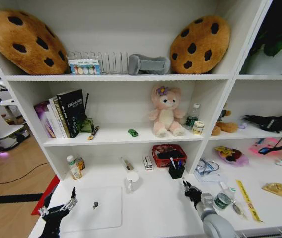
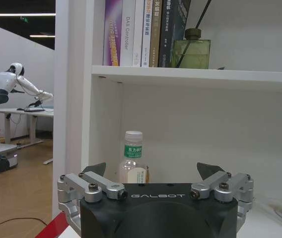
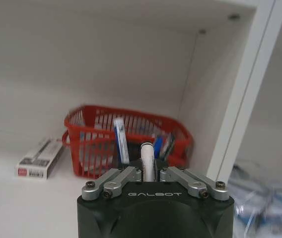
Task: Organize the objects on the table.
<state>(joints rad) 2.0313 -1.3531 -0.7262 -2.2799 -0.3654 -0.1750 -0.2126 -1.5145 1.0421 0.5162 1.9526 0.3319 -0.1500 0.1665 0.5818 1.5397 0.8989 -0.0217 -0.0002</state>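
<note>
Fingers of the right gripper [image 3: 152, 174] are pressed nearly together, pinching a slim white pen [image 3: 147, 159] upright between them. In the head view this gripper [image 1: 190, 189] hovers over the white counter [image 1: 156, 208], with the black pen cup [image 1: 176, 171] just at its 11 o'clock and the red mesh basket [image 1: 169, 154] beyond. To seat the pen cleanly, it should stay vertical and centred over the cup before release. The left gripper [image 2: 157, 174], spread wide, idles at the counter's near-left corner beside the slim silver-white laptop [image 1: 95, 208].
</note>
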